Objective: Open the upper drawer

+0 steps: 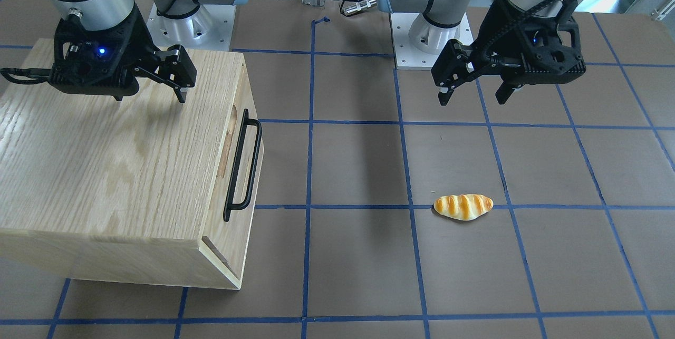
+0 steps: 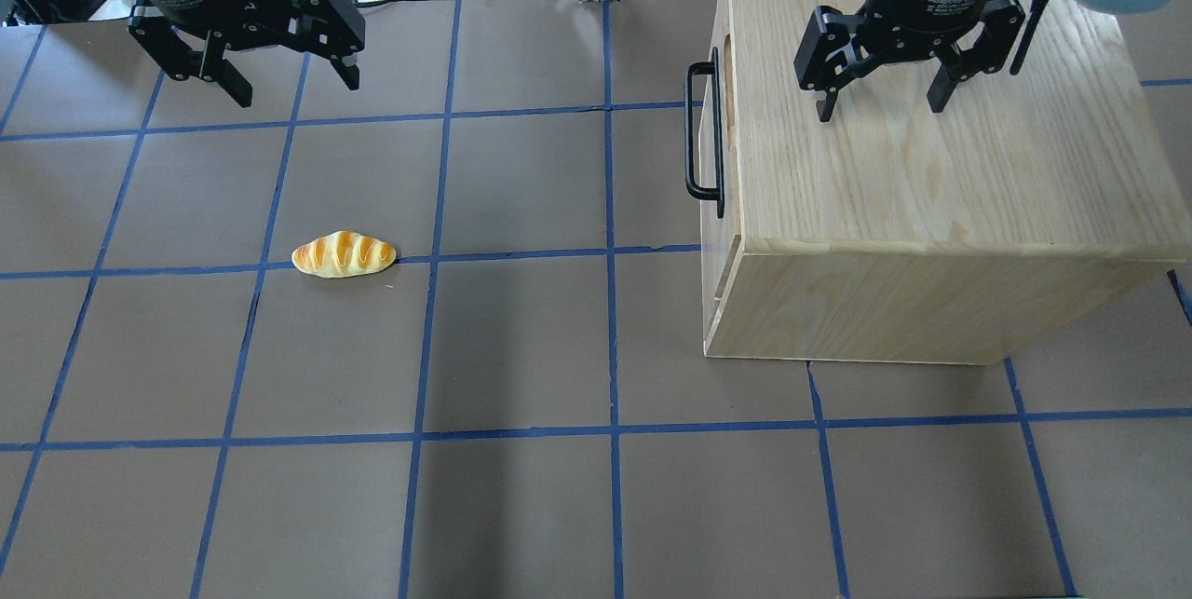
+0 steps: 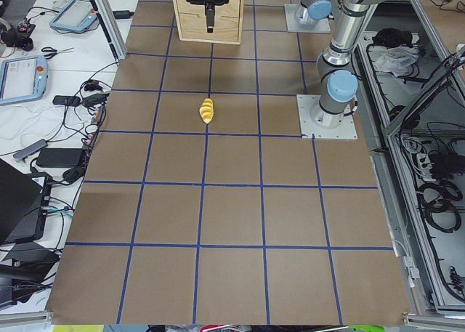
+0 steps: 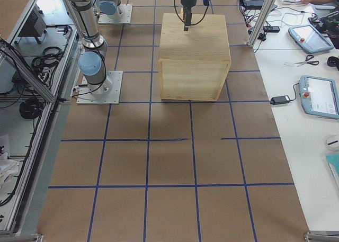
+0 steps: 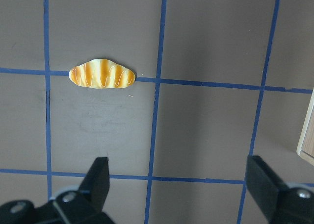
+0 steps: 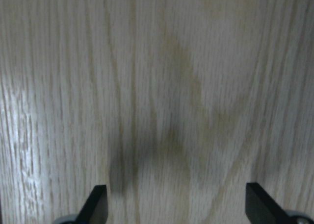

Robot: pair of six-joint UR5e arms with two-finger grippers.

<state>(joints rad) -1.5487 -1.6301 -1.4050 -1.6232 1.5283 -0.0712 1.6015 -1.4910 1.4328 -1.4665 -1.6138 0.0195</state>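
The upper drawer (image 1: 245,94) is in the oak cabinet (image 2: 931,189), with its front close against the cabinet. Its black bar handle (image 1: 242,165) faces the table's middle and also shows in the overhead view (image 2: 692,129). An oval notch shows in the front's top edge. My right gripper (image 2: 880,105) hangs open and empty just above the cabinet top (image 6: 157,87), back from the handle. In the front-facing view it (image 1: 150,97) is at the left. My left gripper (image 2: 298,91) is open and empty above the bare table, far from the cabinet.
A toy bread roll (image 2: 344,254) lies on the brown mat below and ahead of my left gripper (image 5: 179,185); it also shows in the left wrist view (image 5: 102,75). Blue tape lines grid the table. Tablets and cables lie off the table's sides.
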